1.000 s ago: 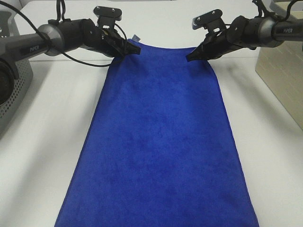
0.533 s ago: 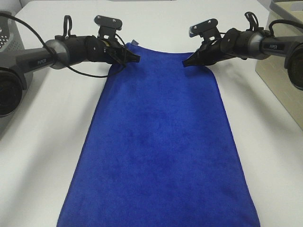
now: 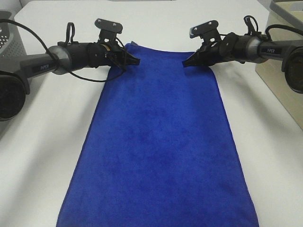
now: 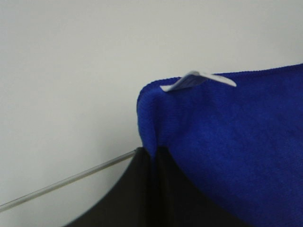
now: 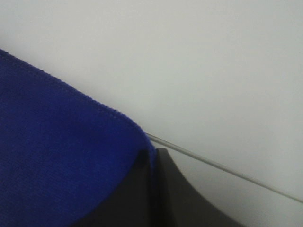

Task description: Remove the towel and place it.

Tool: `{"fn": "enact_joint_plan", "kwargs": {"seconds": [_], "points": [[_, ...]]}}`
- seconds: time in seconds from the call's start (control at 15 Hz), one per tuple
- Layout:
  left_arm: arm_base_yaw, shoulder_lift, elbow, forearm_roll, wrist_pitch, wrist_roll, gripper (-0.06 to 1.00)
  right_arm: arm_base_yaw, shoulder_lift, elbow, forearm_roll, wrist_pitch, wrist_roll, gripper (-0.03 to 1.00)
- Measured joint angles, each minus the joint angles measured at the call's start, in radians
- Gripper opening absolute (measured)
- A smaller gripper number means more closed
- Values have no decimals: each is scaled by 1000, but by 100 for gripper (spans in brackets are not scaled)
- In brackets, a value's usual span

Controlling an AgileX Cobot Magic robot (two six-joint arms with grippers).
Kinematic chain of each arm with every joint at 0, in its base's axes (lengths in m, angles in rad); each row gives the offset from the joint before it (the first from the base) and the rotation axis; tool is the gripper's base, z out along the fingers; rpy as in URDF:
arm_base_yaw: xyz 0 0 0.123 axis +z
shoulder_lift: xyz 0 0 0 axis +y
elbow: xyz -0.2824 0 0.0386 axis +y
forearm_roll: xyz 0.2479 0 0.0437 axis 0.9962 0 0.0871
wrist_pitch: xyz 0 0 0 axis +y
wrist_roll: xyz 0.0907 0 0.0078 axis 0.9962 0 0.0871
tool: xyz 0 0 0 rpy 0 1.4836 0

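— Table [image 3: 42, 142], white, takes up most of the high view. What lies on it?

— The towel [image 3: 158, 142], royal blue and plush, spread flat down the middle and running from the far side toward the near edge of the picture, where it goes out of frame. It looks smooth, with no folds that I can make out.

— And at the sides?

— A grey perforated basket [image 3: 12, 35] at the far left, well apart from the towel, and a beige box [image 3: 281, 71] along the right edge.

— The arms?

— Both reach in from the sides to the towel's far end. The left gripper [image 3: 135, 60] is at the far left corner, the right gripper [image 3: 186, 63] at the far right corner.

— Closed?

— Yes. In the left wrist view the left gripper [image 4: 154, 158] has its dark fingers pressed together with blue cloth pinched between them. The right gripper [image 5: 152, 158] shows the same in its own view: jaws tight on the stitched edge of the towel [image 5: 57, 156].

— Anything smaller?

— A small white tag [image 4: 196, 80] standing out from the towel [image 4: 227, 142] at the left corner.
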Motion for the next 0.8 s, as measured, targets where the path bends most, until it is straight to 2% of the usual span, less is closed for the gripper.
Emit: {"fn": "enact_joint_plan", "kwargs": {"seconds": [0.13,0.2,0.33,0.47,0.6,0.8], "points": [[0,11,0,1,-11,0,3,0,0,0,0,-3,-1,0],[0,16,0,2,-17,0,5,0,0,0,0,-4,-1,4],[0,28,0,6,-22,0,12,0,0,0,-4,-5,-1,17],[1,32,0,30,-50,0,20,0,0,0,-27,-18,-6,39],[8,32,0,64,-87,0,29,0,0,0,-39,-62,-6,55],[38,33,0,82,-118,1,36,0,-1,0,-50,-83,-13,61]]}}
